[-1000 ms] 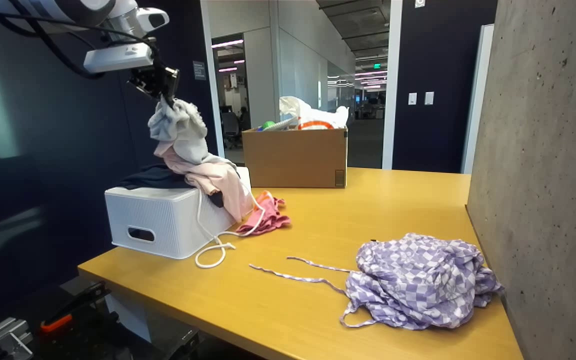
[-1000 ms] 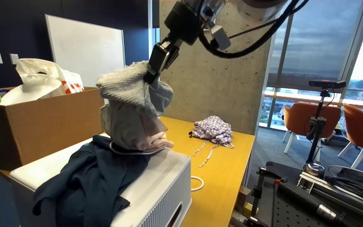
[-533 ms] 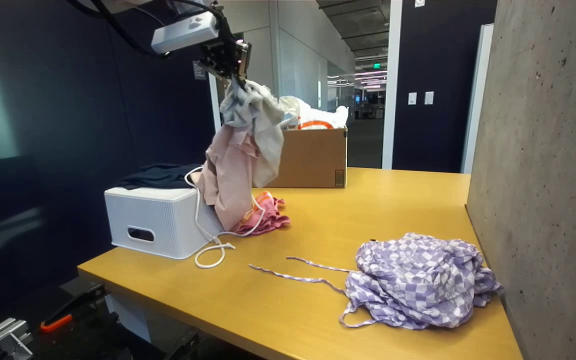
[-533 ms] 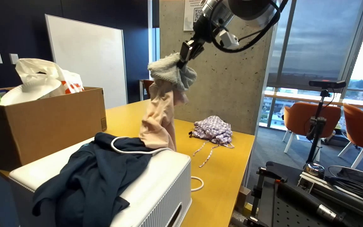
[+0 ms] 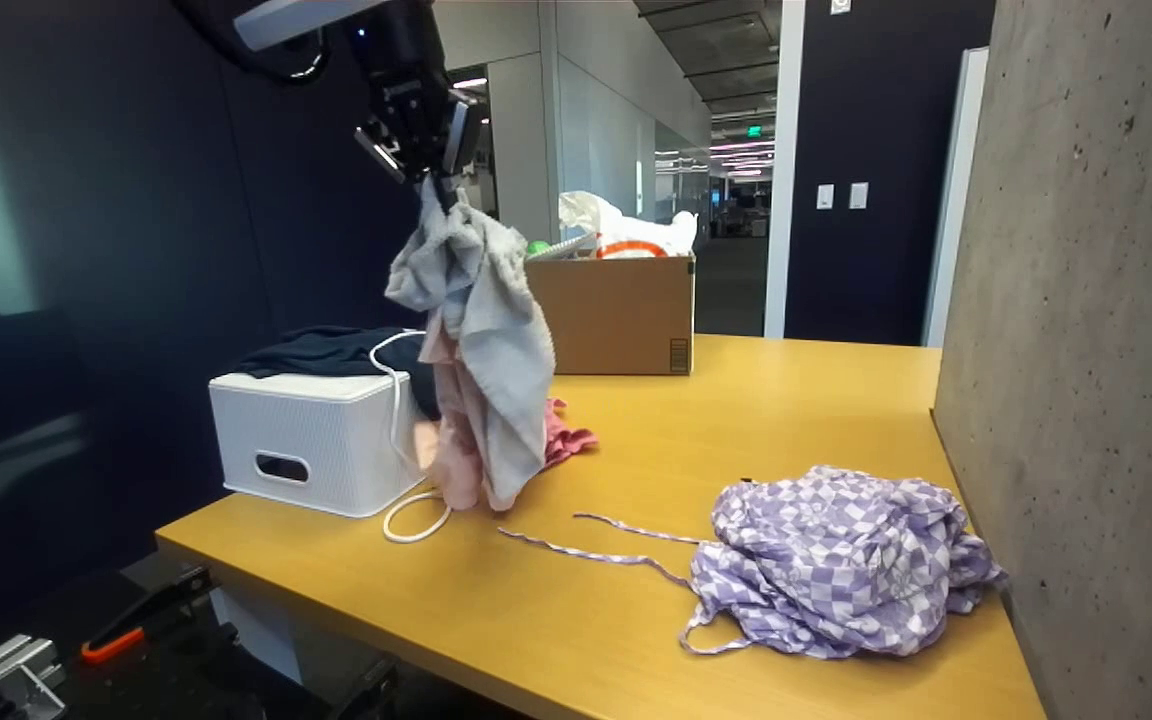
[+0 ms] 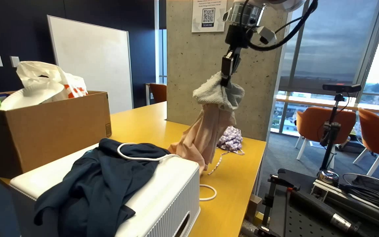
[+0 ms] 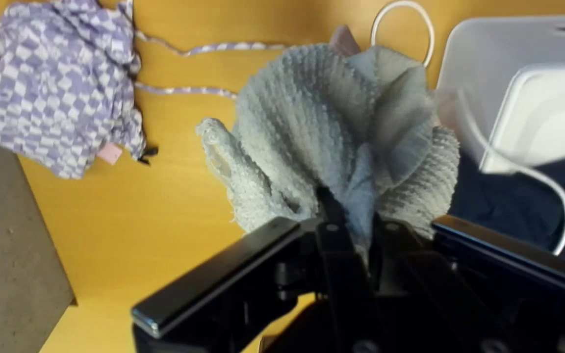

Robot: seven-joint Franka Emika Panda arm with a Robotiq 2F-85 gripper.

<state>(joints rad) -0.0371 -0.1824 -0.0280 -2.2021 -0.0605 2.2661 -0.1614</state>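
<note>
My gripper is shut on a bunched grey, ribbed cloth; it shows in both exterior views [image 5: 439,188] [image 6: 225,80] and the wrist view [image 7: 353,208]. The grey cloth [image 5: 511,350] [image 6: 214,93] [image 7: 292,117] hangs from the fingertips above the yellow table. Pink cloth [image 5: 461,430] [image 6: 204,131] hangs below it; I cannot tell whether both are one garment. A white cord [image 5: 396,400] [image 6: 140,158] [image 7: 542,179] runs over the box edge by the pink cloth. A navy cloth [image 5: 321,350] [image 6: 90,184] [image 7: 503,211] lies on the white ribbed box [image 5: 236,430] [image 6: 173,184] [image 7: 483,49].
A purple checkered cloth bundle [image 5: 846,560] [image 6: 230,138] [image 7: 62,83] with ties lies near the concrete pillar [image 5: 1086,350]. A red-pink cloth [image 5: 568,438] lies partly hidden behind the hanging cloth. A filled cardboard box [image 5: 621,320] [image 6: 61,131] stands at the table's back.
The gripper has lifted the grey and pink cloth off the white box, carried it beside the box over the table, and turned to point more downward. The navy cloth stays on the box.
</note>
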